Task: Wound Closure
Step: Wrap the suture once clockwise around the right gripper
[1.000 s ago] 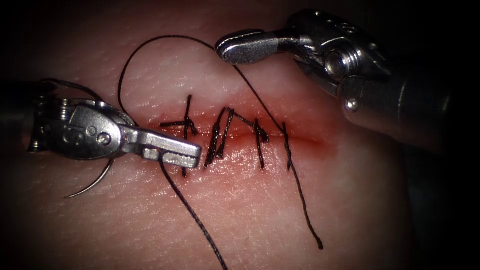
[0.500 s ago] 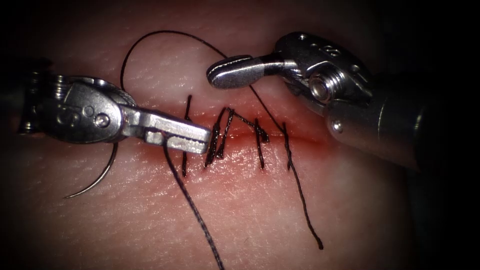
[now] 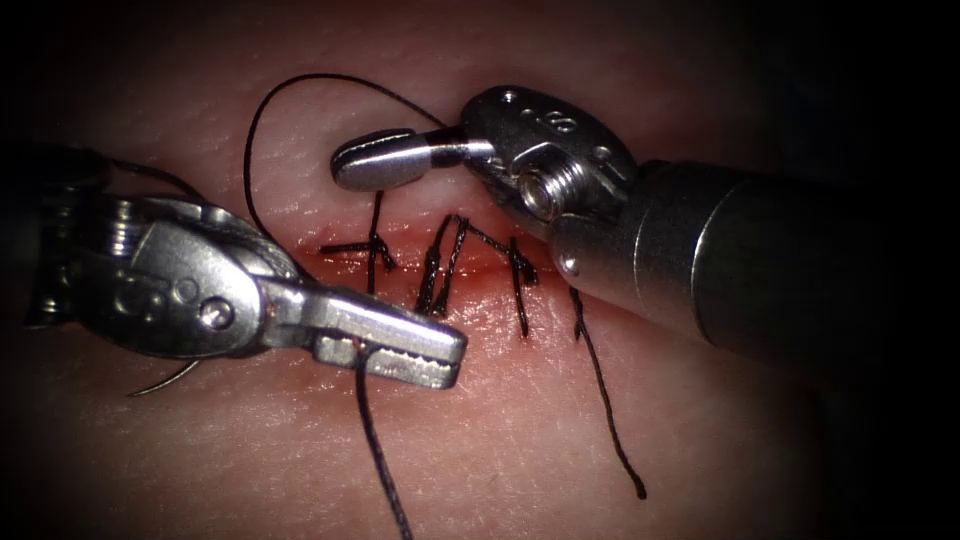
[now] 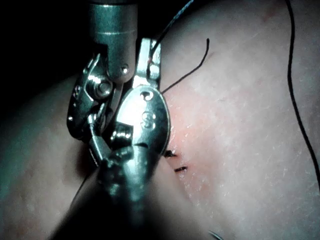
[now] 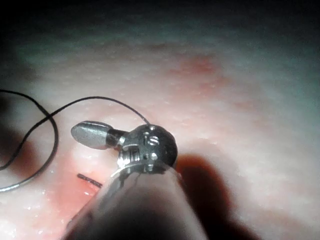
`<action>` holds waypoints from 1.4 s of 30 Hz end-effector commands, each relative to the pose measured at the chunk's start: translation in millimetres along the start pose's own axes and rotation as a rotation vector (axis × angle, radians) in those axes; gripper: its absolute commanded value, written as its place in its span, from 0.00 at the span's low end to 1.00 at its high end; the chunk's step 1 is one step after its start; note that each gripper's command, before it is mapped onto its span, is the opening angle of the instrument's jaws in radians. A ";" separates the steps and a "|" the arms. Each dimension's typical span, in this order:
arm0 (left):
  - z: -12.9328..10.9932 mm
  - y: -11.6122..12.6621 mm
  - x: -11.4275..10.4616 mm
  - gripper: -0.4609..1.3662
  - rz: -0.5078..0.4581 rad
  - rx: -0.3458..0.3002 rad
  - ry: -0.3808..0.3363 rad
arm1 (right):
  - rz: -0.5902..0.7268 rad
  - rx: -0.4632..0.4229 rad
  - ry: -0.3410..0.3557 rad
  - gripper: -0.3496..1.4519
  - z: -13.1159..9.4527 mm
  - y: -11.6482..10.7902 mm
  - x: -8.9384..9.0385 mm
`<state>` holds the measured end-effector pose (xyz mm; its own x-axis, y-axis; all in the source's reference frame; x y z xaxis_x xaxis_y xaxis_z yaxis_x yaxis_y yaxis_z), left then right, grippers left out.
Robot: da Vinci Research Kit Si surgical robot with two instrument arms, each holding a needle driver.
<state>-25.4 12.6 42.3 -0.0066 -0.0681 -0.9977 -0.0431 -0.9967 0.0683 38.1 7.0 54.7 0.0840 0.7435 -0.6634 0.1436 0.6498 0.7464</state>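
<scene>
The cut runs across the tissue with several dark stitches over it. My left tool reaches in from the left, just below the cut's left part. Its jaws are shut on the thread, which hangs down from them. The curved needle lies free on the tissue at the far left, mostly hidden under that tool. My right tool lies above the leftmost stitch with its jaws shut and nothing visibly held. A thread loop arcs up and runs to its wrist.
A free thread end trails from the rightmost stitch down across the tissue. The right tool's thick shaft covers the cut's right end. Red fluid lines the cut.
The right tool has moved left and down, from the upper right to above the leftmost stitch. The left tool has moved right and down with the thread still held.
</scene>
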 end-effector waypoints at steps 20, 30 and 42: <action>1.8 1.3 1.5 0.06 0.018 -0.014 0.028 | 0.015 -0.033 -0.036 0.00 5.7 3.0 -2.2; 2.0 2.0 1.3 0.06 0.031 -0.034 0.057 | 0.081 0.016 0.106 0.00 9.3 4.4 -2.5; 1.9 3.4 -0.2 0.06 0.008 -0.069 0.103 | 0.155 0.106 0.341 0.00 8.9 4.5 0.7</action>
<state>-27.3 9.3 42.9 0.0958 -0.0780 -0.9923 0.0209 -0.9965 0.0803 47.3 9.4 56.9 -0.2269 0.8528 -0.4704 0.2633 0.5188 0.8134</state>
